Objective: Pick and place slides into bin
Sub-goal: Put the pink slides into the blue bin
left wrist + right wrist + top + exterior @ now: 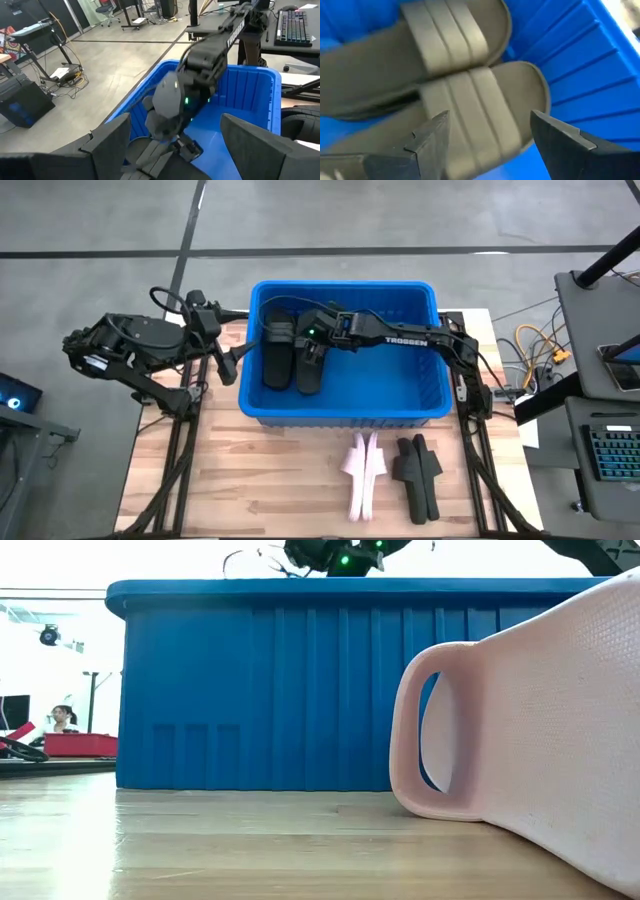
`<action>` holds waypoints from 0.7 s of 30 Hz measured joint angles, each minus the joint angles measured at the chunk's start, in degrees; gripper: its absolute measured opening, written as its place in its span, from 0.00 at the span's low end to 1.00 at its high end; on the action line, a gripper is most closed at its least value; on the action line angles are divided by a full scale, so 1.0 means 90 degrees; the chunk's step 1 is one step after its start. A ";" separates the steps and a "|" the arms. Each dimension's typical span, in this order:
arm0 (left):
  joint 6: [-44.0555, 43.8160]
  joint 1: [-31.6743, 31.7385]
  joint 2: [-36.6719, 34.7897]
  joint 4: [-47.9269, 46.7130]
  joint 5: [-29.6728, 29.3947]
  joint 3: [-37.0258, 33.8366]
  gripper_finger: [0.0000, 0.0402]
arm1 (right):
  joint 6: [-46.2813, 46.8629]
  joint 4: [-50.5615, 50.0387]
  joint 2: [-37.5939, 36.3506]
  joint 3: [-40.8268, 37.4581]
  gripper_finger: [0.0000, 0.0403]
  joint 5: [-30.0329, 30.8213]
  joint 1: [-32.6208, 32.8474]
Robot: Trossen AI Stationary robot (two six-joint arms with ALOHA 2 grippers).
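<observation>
The left gripper (232, 363) waits at the desk's (270, 470) left edge, just outside the blue bin's (345, 412) left wall, its fingers (107, 142) spread wide with nothing between them. Inside the bin's left half lie two black slides (290, 352) side by side. The right gripper (313, 352) reaches in over them, fingers (431, 137) wide apart just above one slide's strap, gripping nothing. On the desk in front of the bin lie a pale pink slide pair (361, 473) and, to its right, another black pair (416, 475)
</observation>
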 joint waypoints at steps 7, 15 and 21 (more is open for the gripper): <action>0.0223 0.0000 0.0079 0.0004 -0.0007 0.0000 0.72 | 0.0868 -0.0488 -0.0636 0.0000 0.62 -0.0372 0.0051; 0.0325 0.0000 0.0232 0.0008 -0.0018 0.0000 0.72 | 0.1405 -0.1485 -0.1748 -0.0005 0.58 -0.0589 0.0712; 0.0353 0.0001 0.0358 0.0030 -0.0027 0.0002 0.72 | 0.1800 -0.2358 -0.2507 -0.0017 0.58 -0.0535 0.1583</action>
